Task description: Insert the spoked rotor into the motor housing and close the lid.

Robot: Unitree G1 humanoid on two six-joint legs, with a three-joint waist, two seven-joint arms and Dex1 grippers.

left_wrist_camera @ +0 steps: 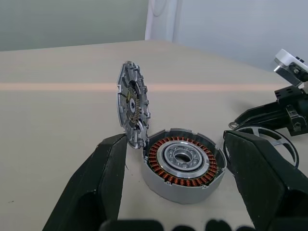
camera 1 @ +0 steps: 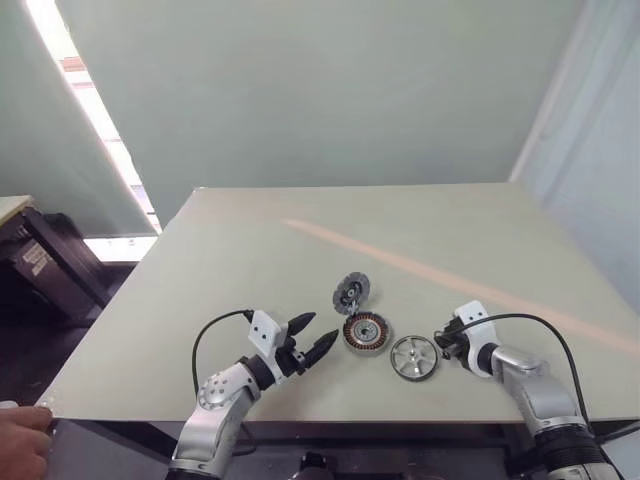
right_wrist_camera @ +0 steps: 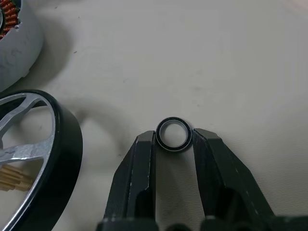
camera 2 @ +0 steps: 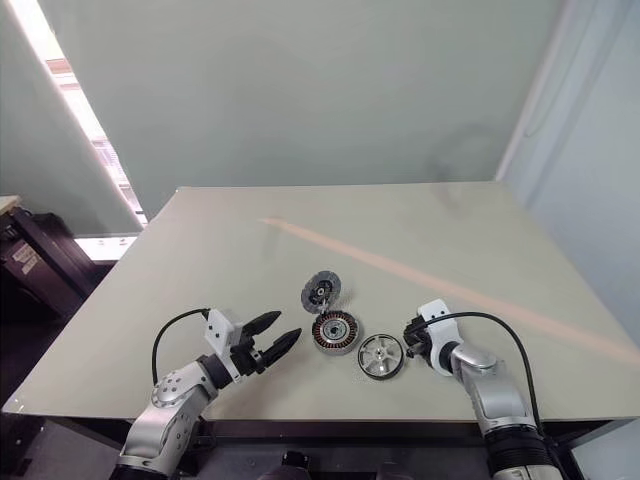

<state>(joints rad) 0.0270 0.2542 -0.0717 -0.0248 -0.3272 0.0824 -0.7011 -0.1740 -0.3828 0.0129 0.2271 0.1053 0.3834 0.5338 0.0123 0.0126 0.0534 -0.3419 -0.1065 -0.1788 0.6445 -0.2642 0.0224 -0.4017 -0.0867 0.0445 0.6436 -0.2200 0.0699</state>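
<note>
Spoked rotor flat on the surface beside the motor housing, lid up. Nothing inserted. Right claw pinching small black ring; left claw wide, empty.

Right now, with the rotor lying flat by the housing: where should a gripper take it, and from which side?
Probably the rim. The spoked rotor lies flat on the table, so its thick dark outer band stands as a graspable wall. Pinch across that band, one finger through a spoke gap, coming from above on the side away from the motor housing, which sits close. The right gripper is nearest but pinches a small ring.
</note>
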